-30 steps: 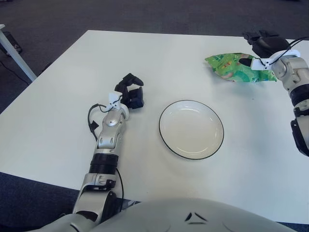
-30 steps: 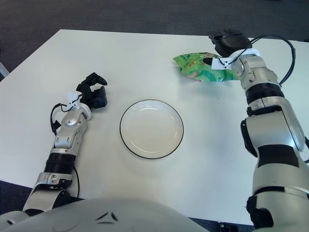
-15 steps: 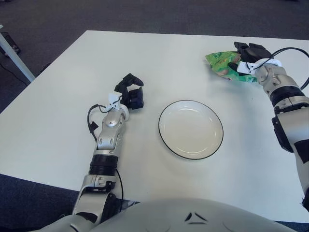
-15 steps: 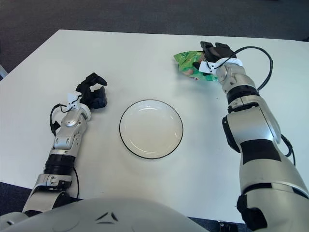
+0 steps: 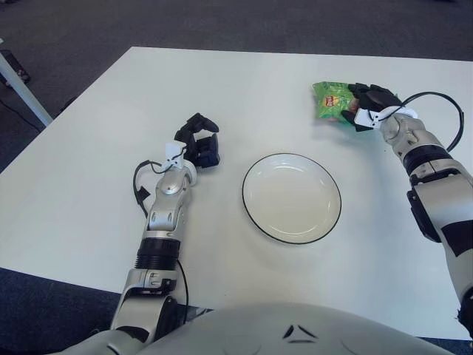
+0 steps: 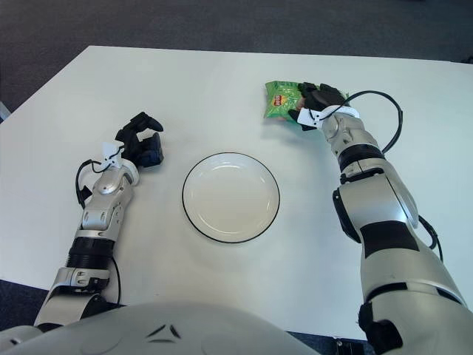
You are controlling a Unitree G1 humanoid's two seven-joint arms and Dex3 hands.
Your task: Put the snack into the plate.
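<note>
A green snack bag [image 5: 329,100] is at the far right of the white table, held in my right hand [image 5: 366,103], whose dark fingers are curled around the bag's right end. It also shows in the right eye view [image 6: 281,100]. The white plate with a black rim [image 5: 292,197] lies in the middle of the table, below and left of the bag, with nothing in it. My left hand [image 5: 199,144] rests on the table left of the plate, fingers curled, holding nothing.
The white table [image 5: 89,170] has its left edge running diagonally and its near edge above my torso. Dark carpet lies beyond it. A white table leg [image 5: 22,83] stands at the far left.
My right hand has closed on the snack bag and moved left over it, gathering it up in about the same place; the bag now looks bunched and shorter. The left hand has not moved.
</note>
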